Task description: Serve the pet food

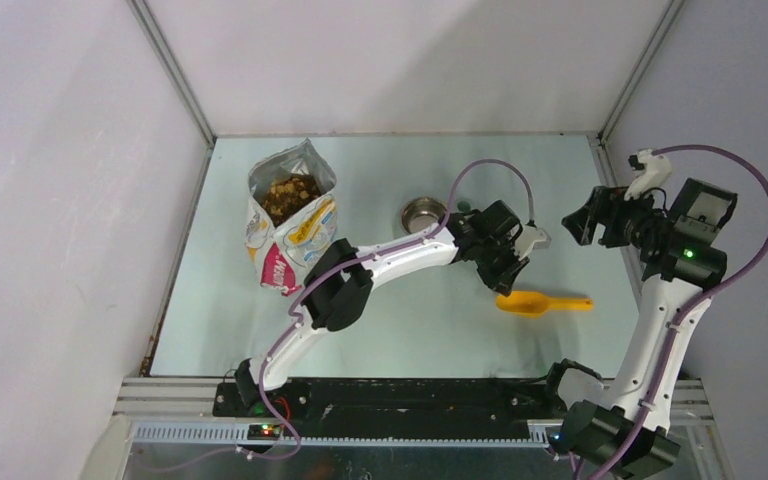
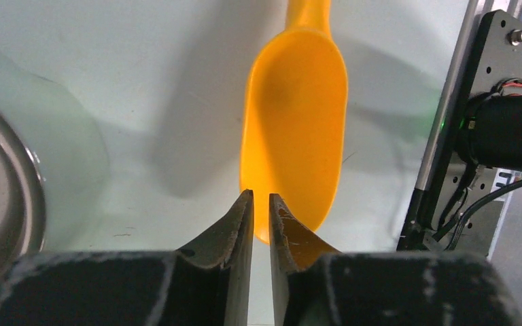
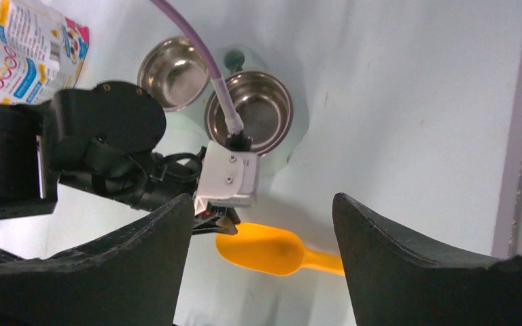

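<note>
The pet food (image 1: 288,195) is brown kibble showing in the open top of a white printed bag (image 1: 295,240) at the back left. A yellow scoop (image 1: 535,302) lies empty on the table, handle to the right. It also shows in the left wrist view (image 2: 296,122) and the right wrist view (image 3: 265,250). My left gripper (image 1: 505,272) hovers at the scoop's front tip, its jaws (image 2: 260,195) nearly together with nothing between them. My right gripper (image 1: 580,222) is open and empty, raised at the right, with the scoop seen between its fingers (image 3: 262,204).
A steel bowl (image 1: 423,213) stands behind the left arm. The right wrist view shows two steel bowls side by side (image 3: 173,71) (image 3: 248,112), and the left wrist view shows one rim (image 2: 0,197). The bag (image 3: 20,47) is at the far left. The right arm's base (image 2: 503,129) is near the scoop.
</note>
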Available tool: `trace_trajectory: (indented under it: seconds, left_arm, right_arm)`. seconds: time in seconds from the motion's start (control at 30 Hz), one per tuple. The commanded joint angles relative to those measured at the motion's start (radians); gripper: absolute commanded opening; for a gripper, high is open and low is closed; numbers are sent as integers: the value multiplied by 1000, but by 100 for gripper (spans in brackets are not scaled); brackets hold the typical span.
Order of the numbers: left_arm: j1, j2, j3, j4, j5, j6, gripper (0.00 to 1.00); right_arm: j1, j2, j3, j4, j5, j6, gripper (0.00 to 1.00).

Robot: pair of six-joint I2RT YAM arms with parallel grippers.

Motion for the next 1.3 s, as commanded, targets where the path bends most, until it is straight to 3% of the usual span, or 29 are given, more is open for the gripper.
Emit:
trace_trajectory:
  seconds: [0.0,0.3,0.67,0.93,1.13,1.27]
  left_arm:
    - [-11,-8,5,35,51,-24,18]
    - [-11,6,12,39,78,-44,19]
    - [26,20,-37,79,45,-54,29]
    - [38,12,-27,65,44,-16,28]
    - [38,-103,-128,138,33,-6,34]
    - [38,-117,-115,132,41,-13,37]
  right_arm:
    - [-53,-3,85,4,-62,38,77]
    - [-149,4,104,32,-157,124,77]
    - [-244,43,115,82,-245,247,76]
    - [-267,50,95,93,-241,256,75]
    - [-268,40,79,85,-239,239,75]
    - [-268,39,65,55,-217,196,75]
